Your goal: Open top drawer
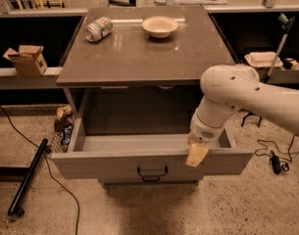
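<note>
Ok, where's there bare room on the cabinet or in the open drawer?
The cabinet top is bare across its front half, in front of the can and bowl, which crowd the back. Inside the top drawer, left and centre are bare; the gripper sits at its front edge on the right.
</note>
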Robot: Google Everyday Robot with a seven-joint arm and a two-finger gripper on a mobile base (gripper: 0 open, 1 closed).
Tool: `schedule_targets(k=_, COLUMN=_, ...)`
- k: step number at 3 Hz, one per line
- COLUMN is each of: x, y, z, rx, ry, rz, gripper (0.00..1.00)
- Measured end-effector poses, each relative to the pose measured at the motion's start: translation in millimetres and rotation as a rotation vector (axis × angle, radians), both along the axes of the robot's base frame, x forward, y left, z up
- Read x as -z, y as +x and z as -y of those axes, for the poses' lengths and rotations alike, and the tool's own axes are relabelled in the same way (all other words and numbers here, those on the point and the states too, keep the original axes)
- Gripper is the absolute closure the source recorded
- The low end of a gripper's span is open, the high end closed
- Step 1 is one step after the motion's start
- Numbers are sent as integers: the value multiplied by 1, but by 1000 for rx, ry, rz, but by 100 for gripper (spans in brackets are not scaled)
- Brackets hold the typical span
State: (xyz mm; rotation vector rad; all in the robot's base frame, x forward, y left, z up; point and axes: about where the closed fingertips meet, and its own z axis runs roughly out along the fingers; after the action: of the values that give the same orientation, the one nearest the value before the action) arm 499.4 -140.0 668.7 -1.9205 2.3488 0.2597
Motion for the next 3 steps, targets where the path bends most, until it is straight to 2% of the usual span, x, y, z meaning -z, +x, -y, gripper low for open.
schedule_targets(k=1, x=0, y=0, z=0, rx=0, ry=0, rz=0, gripper=0)
schedule_targets(k=2, x=-6, y=-2, z=-1, rx=-12, ry=-6, rz=28, gripper=0)
schedule_targets(k=3, x=-47, y=-6, z=4, rx=-18, ry=-7, rz=117, gripper=0)
